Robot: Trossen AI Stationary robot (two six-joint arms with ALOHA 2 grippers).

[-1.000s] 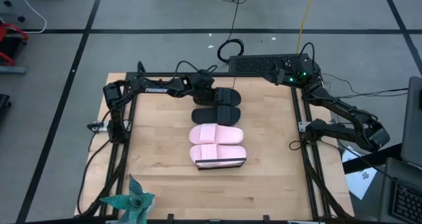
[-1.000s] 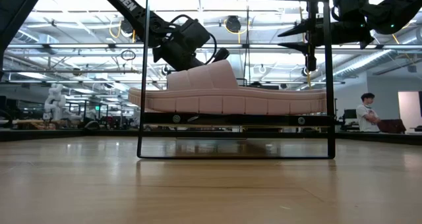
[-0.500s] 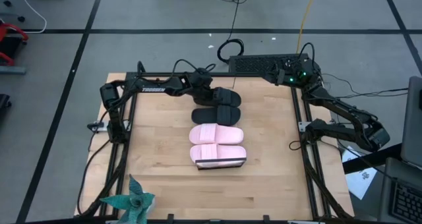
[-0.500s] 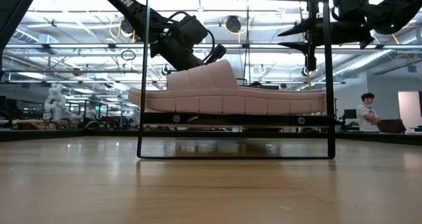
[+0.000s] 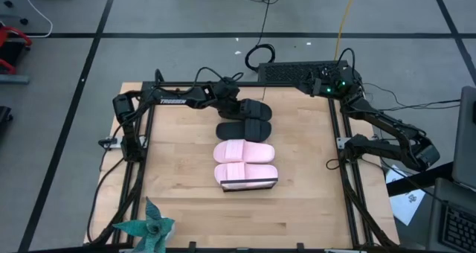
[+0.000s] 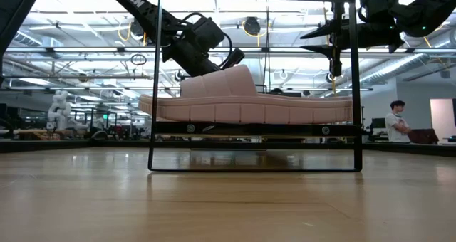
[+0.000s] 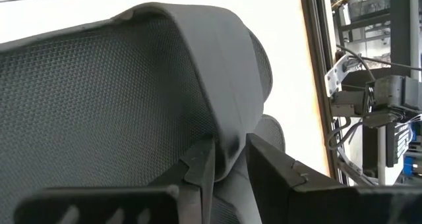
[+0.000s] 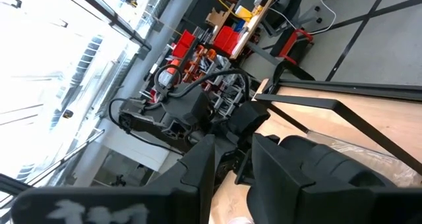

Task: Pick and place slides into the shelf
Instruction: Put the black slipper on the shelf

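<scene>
Four slides lie in a row on the narrow shelf point(image 5: 246, 184) in mid-table. Two pale pink slides point(image 5: 241, 151) point(image 5: 246, 171) are nearest, then a black slide point(image 5: 244, 128). The farthest black slide point(image 5: 254, 109) is turned a little askew. My left gripper point(image 5: 236, 104) is at this last slide and partly open around its strap. In the low view the near pink slide point(image 6: 242, 103) hides the black ones. My right gripper point(image 5: 348, 144) waits at the table's far edge, off the slides, its fingers a little apart and empty. My left gripper has the edge of the far black slide's wide strap point(image 7: 227, 141) between its two fingers point(image 7: 198, 178). It comes from the table's left side, slanting down point(image 6: 235, 57). The gripper hides whether the slide's sole rests on the shelf.
A dark metal frame point(image 5: 141, 171) runs around the wooden tabletop. The shelf's tall frame point(image 6: 153, 78) stands up at its near end. A green pinwheel point(image 5: 146, 228) sits at the near left corner and a keyboard point(image 5: 294, 73) at the far edge. A person point(image 6: 396, 121) is beyond the table.
My left arm has shifted slightly toward the table's left edge and a little up, its gripper opening a little around the black slide's strap. The slides stay where they were.
</scene>
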